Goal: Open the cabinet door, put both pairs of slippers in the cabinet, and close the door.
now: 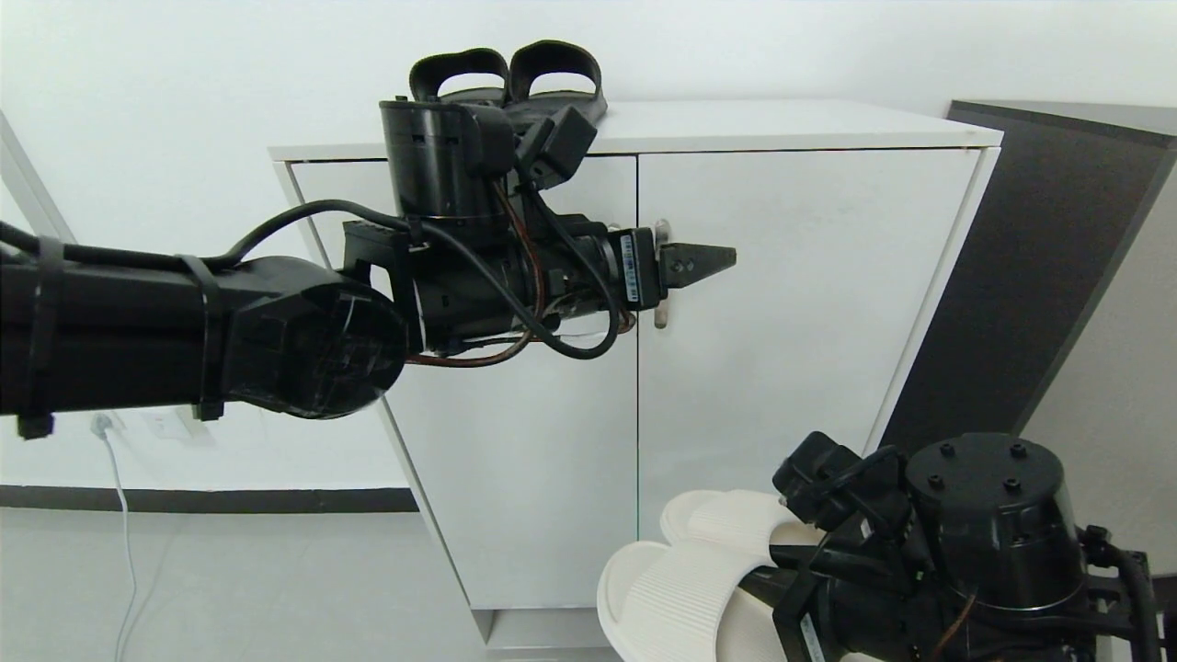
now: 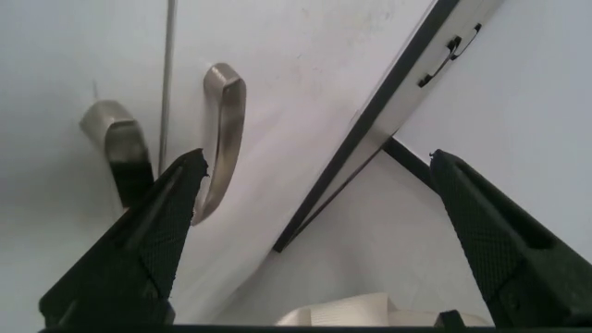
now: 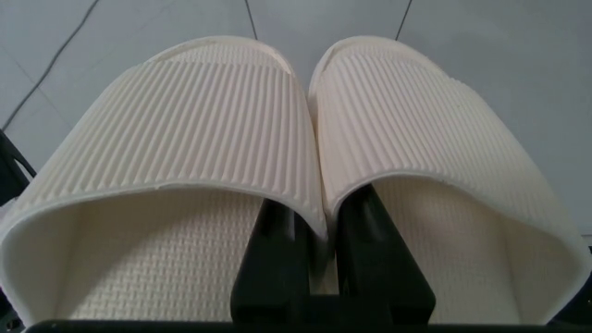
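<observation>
Nearest, lower right of the head view: right gripper (image 1: pixel 793 575) clenched on the white slippers (image 1: pixel 680 570). One of its fingers (image 3: pixel 277 268) sits inside each shoe, pinching the two touching inner walls together. Toes point away from the wrist, toward the foot of the cabinet (image 1: pixel 800 322). The pair hangs low in front of the shut doors, not yet stowed.

Next out, mid frame: left gripper (image 1: pixel 699 262) on a level arm reaching in from the left edge, its fingers (image 2: pixel 139 250) released and spread wide. The door handle (image 2: pixel 225 129), a metal bow with its long axis upright, belongs to the door right of the centre seam. It lies just inside the gap, by one fingertip; contact cannot be told. A second handle (image 2: pixel 118 153), on the neighbouring door, sits just past that same finger.

Judgement: the left arm is the nearer one for opening. It should close across the upright bow, then pull outward. Likely obstruction: the right arm and its slippers stand before the lower part of that door, probably in its swing.

Farther: black slippers (image 1: pixel 510 74) side by side on the cabinet top, upper middle. Dark panel (image 1: pixel 1039 276) at right; wall socket (image 1: pixel 170 423) at lower left.
</observation>
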